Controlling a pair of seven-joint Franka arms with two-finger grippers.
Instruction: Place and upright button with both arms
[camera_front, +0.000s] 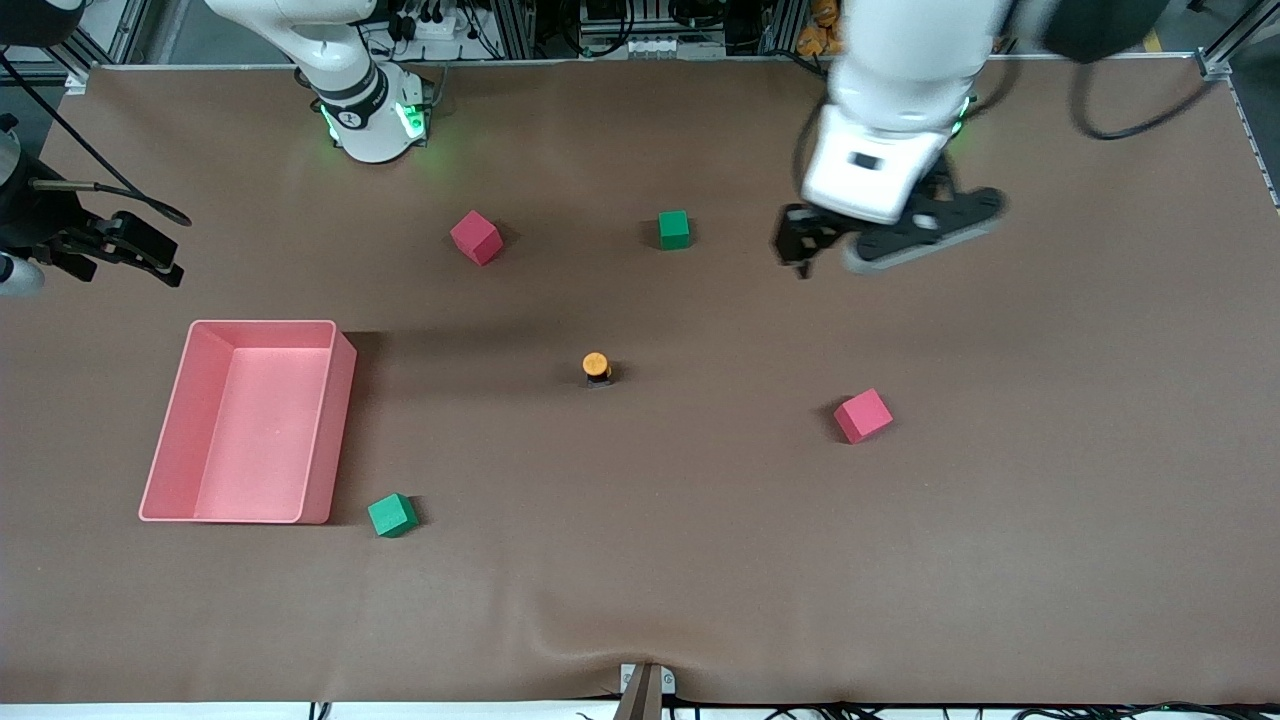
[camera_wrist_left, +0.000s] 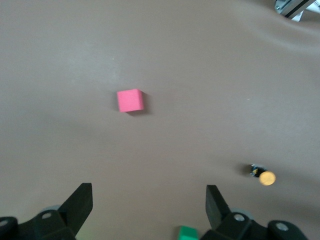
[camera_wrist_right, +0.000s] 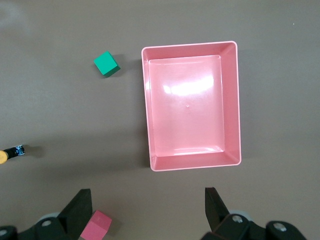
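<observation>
1. Button (camera_front: 596, 367): upright, orange cap up, mid-table, bare brown mat (camera_front: 640, 560) all round.
2. Left gripper (camera_front: 800, 243): fingers spread, holding nothing, above mat beside green cube (camera_front: 674, 229).
3. Right gripper (camera_wrist_right: 145, 210): fingers spread, holding nothing, over pink tray (camera_front: 170, 440).

Bright, even light; motion-blurred left arm (camera_front: 900, 110)

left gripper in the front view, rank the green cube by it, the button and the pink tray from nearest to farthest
From the left gripper:
1. Green cube, beside it, toward the arms' bases.
2. Button, mid-table, nearer the front camera.
3. Pink tray, at the right arm's end.
</observation>
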